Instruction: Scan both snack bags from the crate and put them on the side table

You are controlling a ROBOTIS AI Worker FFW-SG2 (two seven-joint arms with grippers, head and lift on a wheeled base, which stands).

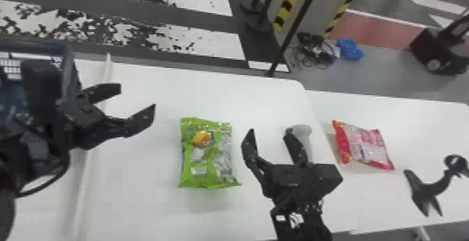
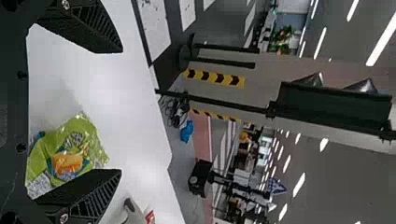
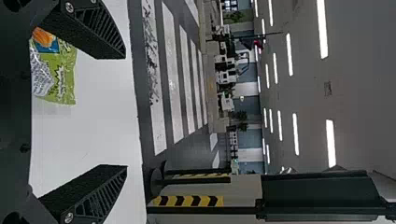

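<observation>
Between both grippers on the white table (image 1: 139, 195), the green snack bag (image 1: 206, 156) is lying lengthwise away from the robot; the right gripper (image 1: 269, 131) is hanging nearer, the left gripper (image 1: 137, 97) farther, both spreading empty fingers.

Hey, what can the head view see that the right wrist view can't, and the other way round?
Head view: the crate, the red snack bag, a grey scanner-like thing and the open left gripper.

Right wrist view: ceiling lights and a big dark panel.

Both: the green snack bag lying on the white table, the open right gripper, and the striped floor.
</observation>
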